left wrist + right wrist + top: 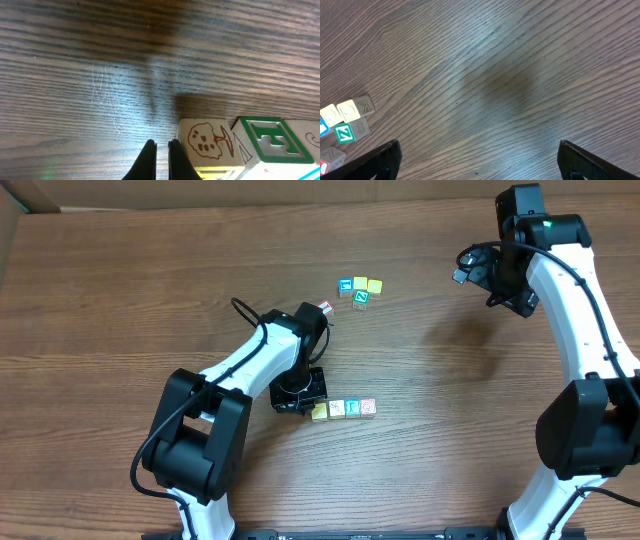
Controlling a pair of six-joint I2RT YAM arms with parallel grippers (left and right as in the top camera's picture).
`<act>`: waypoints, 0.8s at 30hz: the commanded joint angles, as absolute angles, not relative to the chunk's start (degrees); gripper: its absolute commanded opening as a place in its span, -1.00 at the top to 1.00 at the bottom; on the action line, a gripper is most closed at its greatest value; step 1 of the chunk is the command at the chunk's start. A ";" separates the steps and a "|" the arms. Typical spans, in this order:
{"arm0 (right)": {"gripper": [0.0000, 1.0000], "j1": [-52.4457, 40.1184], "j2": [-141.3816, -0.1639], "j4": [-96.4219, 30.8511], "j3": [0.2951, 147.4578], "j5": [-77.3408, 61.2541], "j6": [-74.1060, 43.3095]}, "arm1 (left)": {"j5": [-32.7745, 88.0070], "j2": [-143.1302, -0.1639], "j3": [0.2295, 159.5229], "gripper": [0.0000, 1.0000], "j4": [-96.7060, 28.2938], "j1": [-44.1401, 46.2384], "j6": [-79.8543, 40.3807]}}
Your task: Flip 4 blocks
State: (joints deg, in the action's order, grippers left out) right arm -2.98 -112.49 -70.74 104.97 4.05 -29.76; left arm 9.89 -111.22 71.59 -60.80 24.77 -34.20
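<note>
Your left tool [161,149], closed on nothing; the tree-faced block [206,142] lies just beside it at 3 o'clock. Your right tool [479,150], jaws spread wide.

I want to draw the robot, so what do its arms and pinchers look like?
The left arm and right arm are smooth white tubes joined by chunky black joints, with thin black cables looping alongside. A green light glows on the right arm. The left gripper has slim, black, pointed fingers.

Overhead looks straight down; wrist views hug the table [120,300] (blocks [345,409] shared)
</note>
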 commanded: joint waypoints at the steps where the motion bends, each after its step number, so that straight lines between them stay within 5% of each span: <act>1: -1.00 -2.87 -111.92 -70.57 105.32 4.64 -29.56 | 10.31 -110.26 71.29 0.92 -60.12 25.12 -34.50; 24: -1.00 -2.87 -111.92 -70.57 105.34 4.64 -29.56 | 11.66 -110.26 71.29 0.92 -56.42 25.08 -34.94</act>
State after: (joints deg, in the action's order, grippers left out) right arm -2.98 -112.49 -70.72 104.97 4.05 -29.76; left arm 10.68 -111.22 71.59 -56.99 24.77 -34.41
